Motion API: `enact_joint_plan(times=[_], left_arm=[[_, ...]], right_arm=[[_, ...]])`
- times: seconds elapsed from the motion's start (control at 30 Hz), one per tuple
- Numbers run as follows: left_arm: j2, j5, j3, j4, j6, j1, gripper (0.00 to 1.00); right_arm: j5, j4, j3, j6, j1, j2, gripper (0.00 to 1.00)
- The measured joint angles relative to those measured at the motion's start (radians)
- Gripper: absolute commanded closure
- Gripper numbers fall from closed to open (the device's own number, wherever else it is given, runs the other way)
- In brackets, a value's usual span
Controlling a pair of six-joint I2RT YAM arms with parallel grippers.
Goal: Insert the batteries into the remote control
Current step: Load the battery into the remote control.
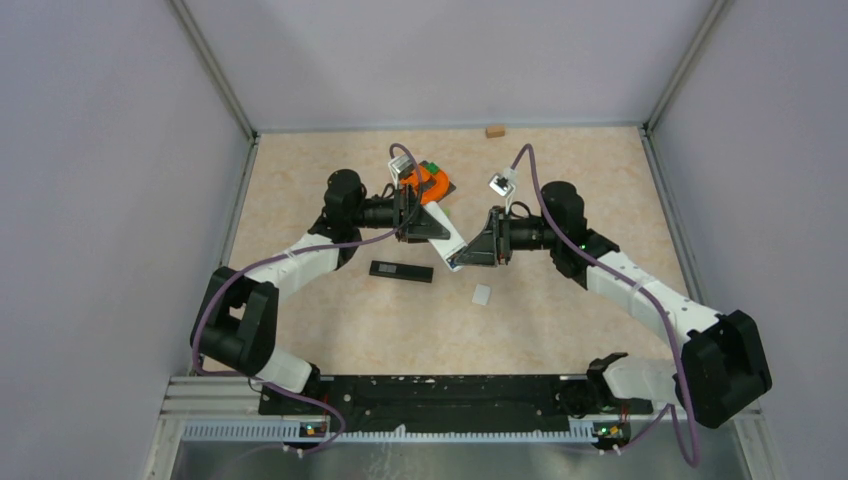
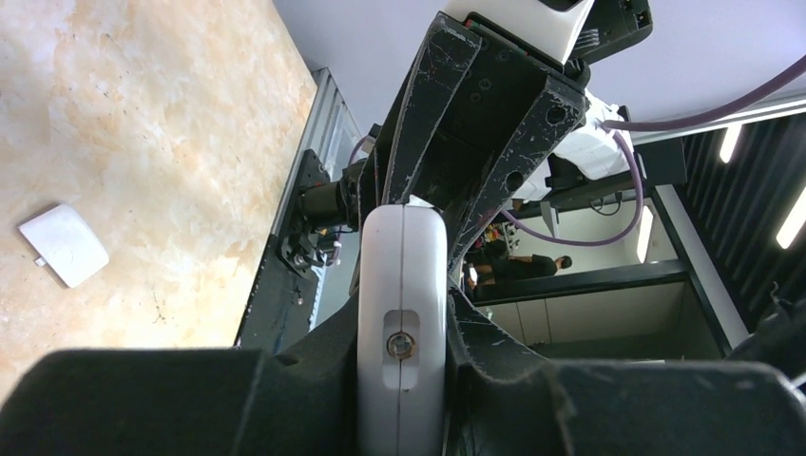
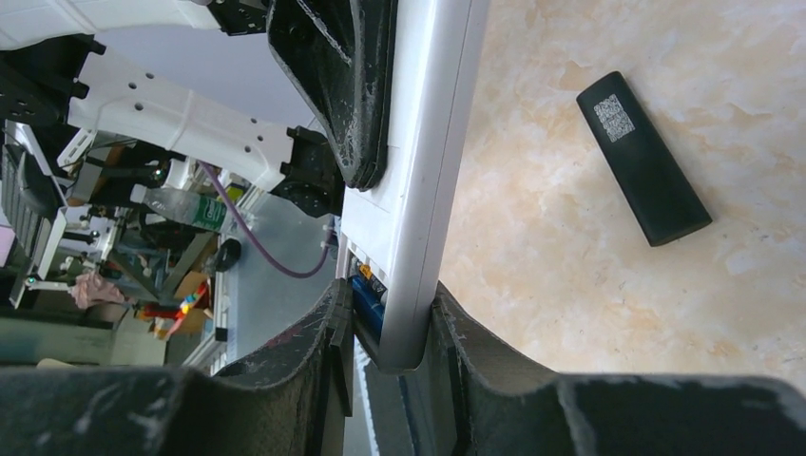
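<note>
A white remote control [image 1: 446,237] is held off the table between both arms. My left gripper [image 1: 421,222] is shut on its far end; in the left wrist view the remote's narrow edge [image 2: 401,304] is pinched between the left gripper's [image 2: 404,380] fingers. My right gripper [image 1: 472,254] is shut on the near end. In the right wrist view the right gripper's [image 3: 390,332] jaws press on the remote [image 3: 428,171] at its uncovered battery bay. A blue battery [image 3: 366,302] lies in that bay against one finger. No loose batteries show.
A black remote [image 1: 401,271] [image 3: 643,158] lies on the table below the left gripper. A small white cover [image 1: 481,294] [image 2: 64,244] lies near the table's middle. An orange and green object [image 1: 428,180] sits behind the left gripper. A small tan block [image 1: 493,130] rests at the back edge.
</note>
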Motion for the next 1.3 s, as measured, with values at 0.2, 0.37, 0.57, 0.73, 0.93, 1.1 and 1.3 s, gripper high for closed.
enact_joint_plan(times=[0.2,0.37,0.57,0.73,0.93,1.1,1.3], left_arm=[[0.0,-0.009,0.0,0.0,0.006,0.0,1.0],[0.0,-0.032,-0.001,-0.01,0.008,0.005,1.0],[-0.061,-0.077,-0.009,-0.087,0.071,0.02,1.0],[-0.143,-0.112,-0.008,-0.154,0.163,0.024,1.0],[-0.164,-0.136,-0.008,-0.173,0.201,0.025,1.0],[-0.174,-0.148,-0.008,-0.173,0.209,0.025,1.0],[-0.181,-0.155,-0.009,-0.178,0.216,0.025,1.0]], right_arm=[[0.034,-0.076,0.033,-0.012,0.0,0.002,0.77],[0.073,-0.13,0.06,-0.034,0.001,0.005,0.25],[0.148,-0.076,0.027,0.001,0.0,-0.073,0.11],[0.224,-0.005,0.018,0.053,0.0,-0.166,0.11],[0.291,0.029,0.003,0.097,0.0,-0.169,0.24],[0.281,0.074,-0.037,0.14,0.0,-0.126,0.51],[0.228,0.105,-0.047,0.143,0.0,-0.089,0.71]])
